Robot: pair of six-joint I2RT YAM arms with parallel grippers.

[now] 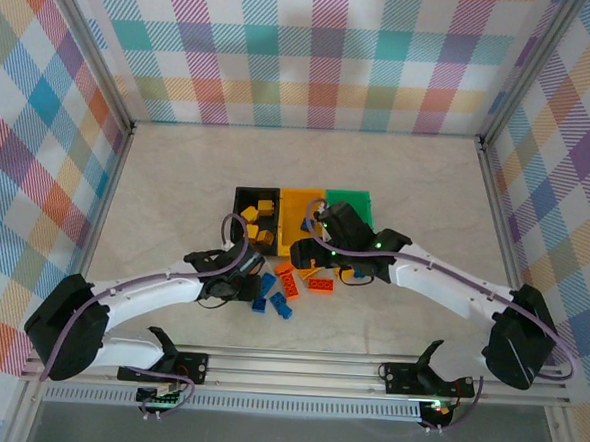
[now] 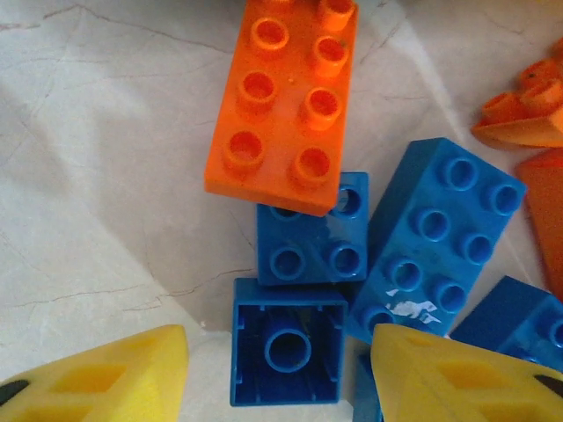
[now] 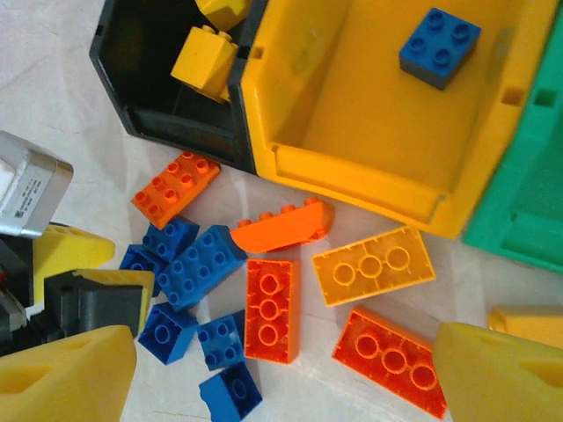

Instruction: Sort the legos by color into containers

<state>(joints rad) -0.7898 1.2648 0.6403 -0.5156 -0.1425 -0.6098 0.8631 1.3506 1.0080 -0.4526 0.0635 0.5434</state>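
Blue and orange legos lie loose on the table in front of the bins. My left gripper [image 2: 280,385] is open and low, its yellow fingers on either side of an upside-down blue brick [image 2: 288,352]; an orange brick [image 2: 286,101] and more blue ones [image 2: 440,237] lie beyond. My right gripper [image 3: 281,378] is open above the pile, holding nothing, over two upside-down orange bricks [image 3: 271,309] and a yellow one [image 3: 374,264]. The black bin [image 3: 110,83] holds yellow bricks [image 3: 204,61]. A blue brick [image 3: 440,48] lies in the yellow bin [image 3: 352,114]. The green bin [image 3: 528,202] sits to the right.
The three bins [image 1: 300,216] stand side by side at the table's middle, with both arms meeting just in front of them. Checkered walls enclose the table on three sides. Bare tabletop [image 1: 178,174] stretches left, right and behind the bins.
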